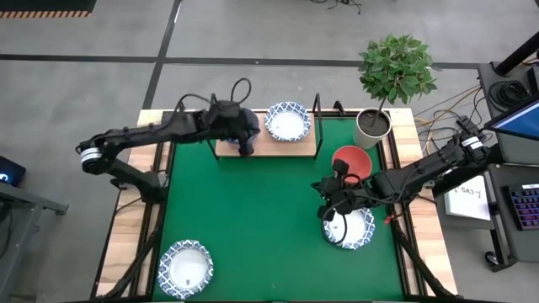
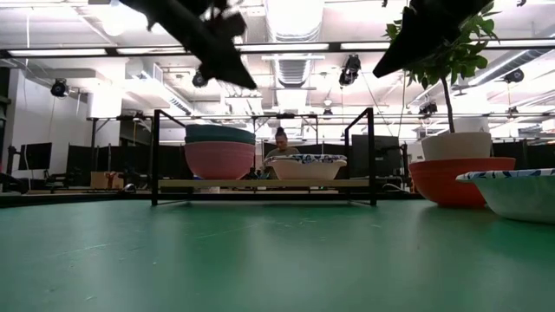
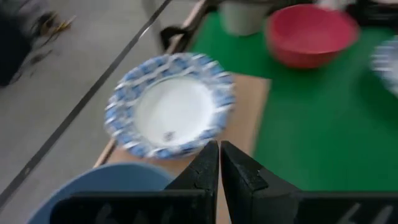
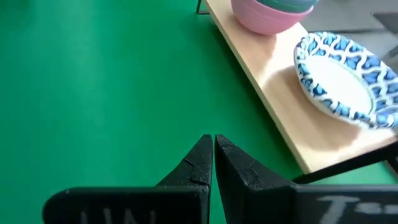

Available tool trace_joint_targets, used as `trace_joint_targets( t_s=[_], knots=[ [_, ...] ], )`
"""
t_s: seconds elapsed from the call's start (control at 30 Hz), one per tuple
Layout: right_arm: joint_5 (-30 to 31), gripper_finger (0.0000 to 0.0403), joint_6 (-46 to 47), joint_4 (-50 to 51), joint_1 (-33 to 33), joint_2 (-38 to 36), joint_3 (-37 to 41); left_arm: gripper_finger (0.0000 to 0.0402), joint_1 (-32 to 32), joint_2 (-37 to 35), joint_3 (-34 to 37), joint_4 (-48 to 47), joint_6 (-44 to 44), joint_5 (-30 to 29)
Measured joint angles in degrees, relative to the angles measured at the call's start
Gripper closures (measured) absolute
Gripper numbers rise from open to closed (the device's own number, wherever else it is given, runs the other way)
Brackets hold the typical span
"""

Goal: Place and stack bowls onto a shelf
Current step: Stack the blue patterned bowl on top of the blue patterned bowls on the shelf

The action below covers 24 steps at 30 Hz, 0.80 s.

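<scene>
Between placements: left gripper point(image 1: 245, 150) closed, empty, over shelf point(image 1: 305, 148) stack; right gripper point(image 1: 330, 212) closed, empty, above patterned bowl point(image 1: 357, 231). Next: open, grasp rim.

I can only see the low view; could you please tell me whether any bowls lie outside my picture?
Observer: Yes. One blue-patterned bowl sits at the near left corner of the green mat, out of your frame.
Operator: Thank you. Is the left gripper carrying anything?
Observer: No. The left gripper is shut and empty, above the stacked bowls at the left end of the shelf.
Operator: And the right one?
Observer: The right gripper is shut and empty too. It hangs over the mat between the red bowl and the other blue-patterned bowl.
</scene>
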<state>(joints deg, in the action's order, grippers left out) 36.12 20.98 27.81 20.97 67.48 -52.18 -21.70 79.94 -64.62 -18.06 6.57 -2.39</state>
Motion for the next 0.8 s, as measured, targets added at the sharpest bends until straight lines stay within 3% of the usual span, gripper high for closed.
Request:
trace_joint_targets(
  t_s=[0.43, 0.67, 0.8],
  knots=[
    [-2.14, 0.0394, 14.37, 0.16, -0.22, 2.71, 0.00, 0.0401, 15.52, -20.13, 17.10, 4.74, -2.43, 0.13],
    [-13.86, 0.0394, 17.37, 0.50, -0.90, 3.81, -1.91, 0.0402, 17.80, -26.20, 26.18, 11.27, -4.42, 0.05],
    [-21.14, 0.0394, 12.65, 6.97, -0.85, 5.53, -5.00, 0.0402, 17.75, -27.28, 28.33, 13.37, -4.61, -0.15]
  ],
)
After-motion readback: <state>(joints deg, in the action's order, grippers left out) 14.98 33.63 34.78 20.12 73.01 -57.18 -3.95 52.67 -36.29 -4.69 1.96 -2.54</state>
